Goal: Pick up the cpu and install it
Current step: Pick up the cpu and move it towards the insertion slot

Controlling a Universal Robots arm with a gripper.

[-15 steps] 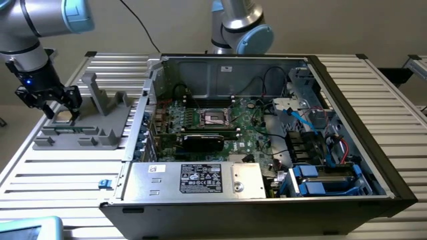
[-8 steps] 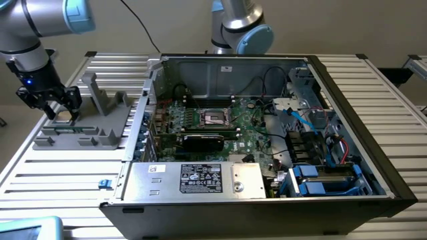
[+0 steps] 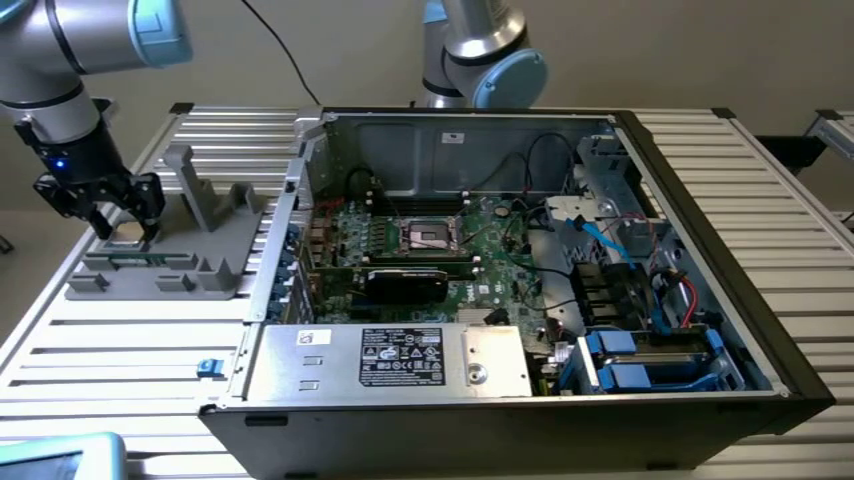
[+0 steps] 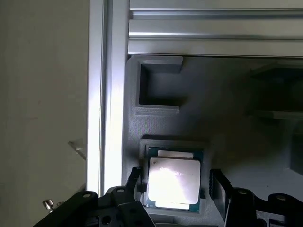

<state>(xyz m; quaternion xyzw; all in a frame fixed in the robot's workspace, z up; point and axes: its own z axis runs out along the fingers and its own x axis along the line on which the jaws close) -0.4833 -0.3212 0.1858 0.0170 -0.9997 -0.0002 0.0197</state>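
My claw (image 3: pixel 118 222) hangs over the near left end of a grey tray (image 3: pixel 214 262), at the exterior view's left. Its two black fingers (image 4: pixel 218 187) stand open, one on each side of the chip (image 4: pixel 173 184), and hold nothing. A dark gap shows beside one finger. The other sits just beside the chip's edge, and I cannot tell if it touches.

The one chip lies flat in a shallow square pocket of the tray. It has a bright silvery metal top on a thin green base. In the wrist view the tray is matte plastic with a fine grainy texture, and a second square recess (image 4: pixel 158 87) lies beyond the chip.

Two upright slab-like posts (image 3: pixel 184 178) rise from the tray just right of the claw. The tray rests on a table (image 3: pixel 120 350) of ribbed aluminium slats.

Right of the tray stands an open computer case (image 3: pixel 754 335) of dark sheet metal. Its left wall stands between the tray and the green board (image 3: pixel 501 255) inside. On the board I see one dark square socket (image 3: pixel 430 235) in a metal frame, with a black card (image 3: pixel 407 283) near it. A silver labelled box (image 3: pixel 400 357) lies along the near side. A blue-capped arm joint (image 3: pixel 491 65) rises beyond the far wall.
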